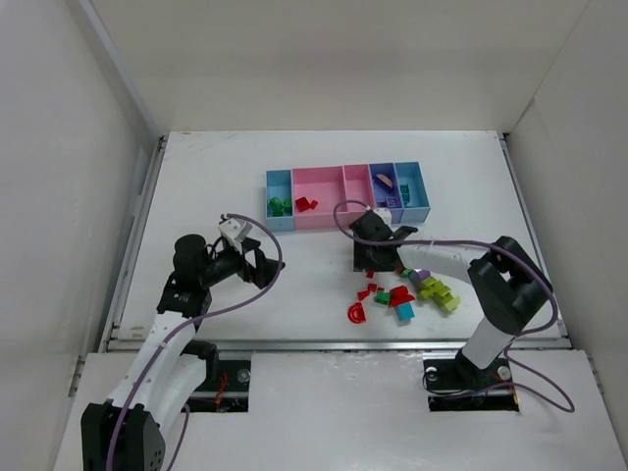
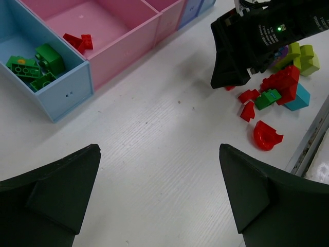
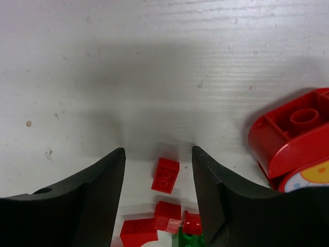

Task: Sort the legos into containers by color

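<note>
**My right pincer (image 3: 158, 150) straddles a red brick (image 3: 165, 175)**

Across the tabletop (image 1: 294, 285), the containers (image 1: 329, 186) sit beyond both pincers. My left pincer (image 2: 159, 195) gapes wide, holding nothing. The right pincer stands half-spread at the edge of the loose legos (image 1: 402, 294), and the red brick lies between its jaws, touching neither.

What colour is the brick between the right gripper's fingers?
The brick is red, clearest in right wrist view.

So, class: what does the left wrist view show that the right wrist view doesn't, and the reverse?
Left wrist only: green legos in the light blue bin, red ones in the pink bin, and the right gripper from outside. Right wrist only: a small red brick between its open fingers. Both: loose red legos on the white table.
</note>
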{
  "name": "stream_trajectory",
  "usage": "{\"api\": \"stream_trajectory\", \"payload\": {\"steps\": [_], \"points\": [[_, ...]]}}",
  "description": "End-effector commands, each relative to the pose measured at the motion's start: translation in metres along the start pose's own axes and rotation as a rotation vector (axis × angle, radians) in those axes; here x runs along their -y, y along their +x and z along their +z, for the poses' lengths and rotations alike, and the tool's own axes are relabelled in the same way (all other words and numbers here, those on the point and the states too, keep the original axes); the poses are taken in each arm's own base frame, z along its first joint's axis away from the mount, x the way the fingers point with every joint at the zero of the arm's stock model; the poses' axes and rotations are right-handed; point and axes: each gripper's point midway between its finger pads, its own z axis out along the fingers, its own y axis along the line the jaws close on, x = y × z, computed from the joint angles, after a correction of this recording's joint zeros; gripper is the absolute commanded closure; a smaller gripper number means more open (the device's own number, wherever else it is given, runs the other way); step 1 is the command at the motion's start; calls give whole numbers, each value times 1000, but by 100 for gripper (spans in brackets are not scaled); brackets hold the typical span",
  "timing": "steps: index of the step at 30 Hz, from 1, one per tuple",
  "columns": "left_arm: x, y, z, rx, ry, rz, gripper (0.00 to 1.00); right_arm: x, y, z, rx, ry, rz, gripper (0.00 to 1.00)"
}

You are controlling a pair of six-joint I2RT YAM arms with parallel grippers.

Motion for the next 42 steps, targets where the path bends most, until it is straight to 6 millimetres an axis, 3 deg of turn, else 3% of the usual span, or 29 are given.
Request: {"api": "stream_trajectory", "payload": {"steps": [1,3,6,8,9,12,13,17,18,20,21,23,24,29,33,35,36,40,42], "points": [[3,-13,0,51,12,29,0,16,46,-3,-126,59,-16,40],[1,-13,0,52,1,29,0,19,50,-5,-133,65,-7,40],[0,-13,0,52,-8,20,0,17,54,-7,-139,55,-4,51],[0,-13,0,52,-8,20,0,14,56,-8,-139,51,-5,65],[-2,-14,0,53,-18,19,0,14,56,-8,-139,51,-5,79],[-4,-18,-2,71,-44,32,0,15,54,-8,-130,61,-6,100],[-4,-18,-2,71,-44,32,0,13,48,-8,-113,58,-16,100],[-14,-19,-4,75,-107,30,0,-15,12,-22,-24,-19,-94,100],[-16,-20,-6,78,-124,12,0,-29,-14,-33,38,-56,-119,100],[-23,-25,-7,92,-175,-8,0,-49,-35,-46,104,-97,-160,100],[-25,-25,-7,95,-189,-28,0,-66,-64,-60,188,-146,-152,100],[-28,-36,-8,131,-208,-31,0,-78,-92,-74,274,-176,-172,100],[-29,-38,-7,136,-207,-37,0,-95,-115,-85,340,-218,-161,100],[-27,-45,-3,211,-193,-78,0,-135,-166,-76,445,-235,-230,100],[-30,-38,-4,209,-206,-67,0,-141,-202,-51,478,-171,-190,100],[-31,-40,-8,231,-224,-47,0,-142,-213,-33,473,-161,-178,92],[-33,-38,-10,235,-242,-48,0,-145,-215,-29,475,-162,-177,70],[-29,-39,-15,270,-239,-14,0,-138,-233,-19,457,-138,-161,19],[-29,-39,-16,278,-238,-9,0,-140,-236,-22,466,-143,-157,13]]}}
